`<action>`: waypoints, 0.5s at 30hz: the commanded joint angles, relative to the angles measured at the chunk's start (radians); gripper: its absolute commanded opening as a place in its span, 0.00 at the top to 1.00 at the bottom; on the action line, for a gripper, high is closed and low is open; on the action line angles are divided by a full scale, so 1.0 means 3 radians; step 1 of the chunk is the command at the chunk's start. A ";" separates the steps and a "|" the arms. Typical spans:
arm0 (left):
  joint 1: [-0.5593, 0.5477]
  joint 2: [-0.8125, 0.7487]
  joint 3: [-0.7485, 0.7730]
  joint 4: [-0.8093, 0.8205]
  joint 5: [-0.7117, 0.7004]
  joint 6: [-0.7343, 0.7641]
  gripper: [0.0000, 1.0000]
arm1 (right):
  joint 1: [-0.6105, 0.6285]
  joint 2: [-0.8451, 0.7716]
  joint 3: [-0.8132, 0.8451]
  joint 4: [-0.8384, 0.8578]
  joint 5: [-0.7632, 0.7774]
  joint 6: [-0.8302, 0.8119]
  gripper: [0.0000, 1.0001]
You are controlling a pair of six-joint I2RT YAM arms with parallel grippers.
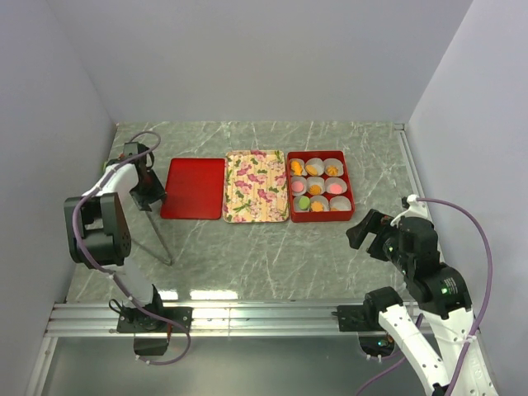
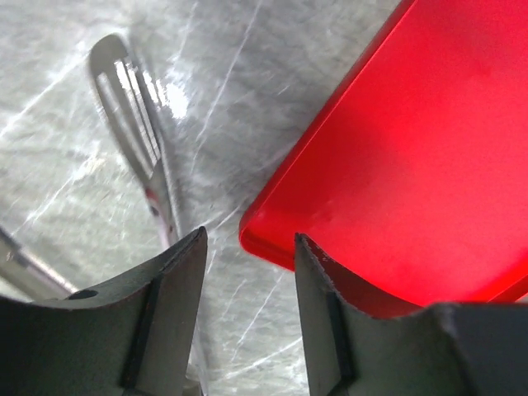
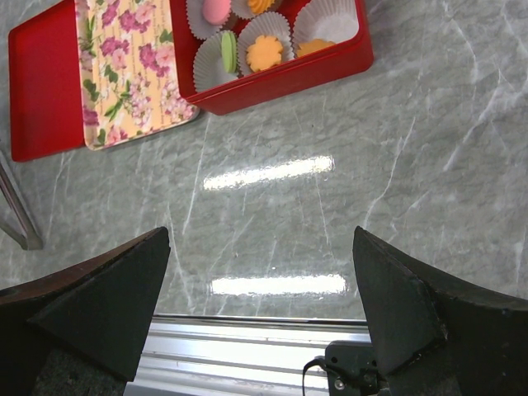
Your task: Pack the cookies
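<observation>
Grey marbled table [image 1: 264, 264]: left gripper [image 2: 249, 239] half-open at corner of flat red lid [image 2: 412, 148], right gripper [image 3: 260, 235] wide open; thin rim could slip, or finger shove slotted metal tongs [image 2: 124, 91]

Lid [image 1: 193, 188], tray [image 1: 256, 186] and box [image 1: 320, 218] are set in a row, left to right. The cookies [image 1: 314, 190] are kept in paper cups [image 1: 340, 204] inside the box
</observation>
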 commanded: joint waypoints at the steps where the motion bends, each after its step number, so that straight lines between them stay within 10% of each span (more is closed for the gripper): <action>1: -0.0022 0.0138 0.0111 0.0162 0.0140 0.0128 0.48 | 0.0026 0.0052 -0.0010 0.0098 0.0026 -0.0026 0.02; 15: -0.0017 0.0645 0.0352 0.0131 0.0124 0.0169 0.90 | 0.0021 0.0057 0.0011 0.0073 0.0087 0.0010 0.02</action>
